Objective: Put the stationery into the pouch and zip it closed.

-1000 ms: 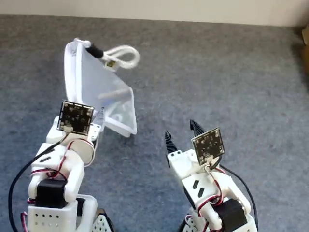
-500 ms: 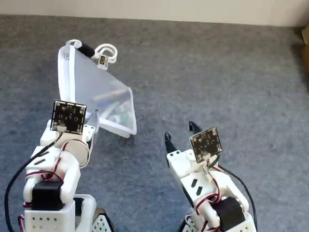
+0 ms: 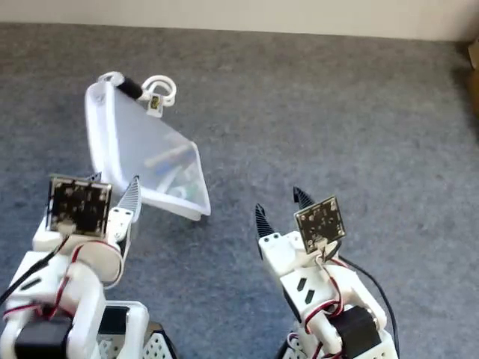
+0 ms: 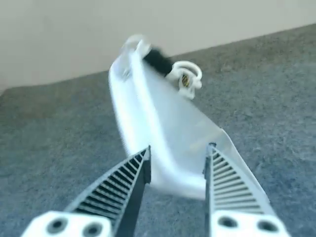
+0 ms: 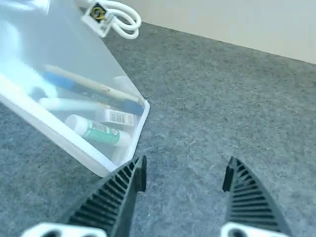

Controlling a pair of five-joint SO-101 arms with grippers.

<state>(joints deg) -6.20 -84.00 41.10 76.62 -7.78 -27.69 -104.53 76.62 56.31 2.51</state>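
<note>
Translucent plastic forms the pouch (image 3: 142,146), which is held up on edge over the grey table (image 3: 359,112) at the left, in the left gripper (image 4: 178,148). That claw is part open and holds the pouch's edge. The stationery (image 5: 94,116) is already inside, so the zipping step is judged to be in hand. Zip closure cannot be confirmed. The next move likely calls for steadying the pouch and drawing the zipper pull (image 3: 129,87) at its far corner. Pens and a tube show through the wall. At the right, the right gripper (image 3: 278,199) stands released near the pouch's corner, not touching it.

Translucent white pouch (image 3: 138,149); grey speckled carpet (image 3: 337,112).
</note>
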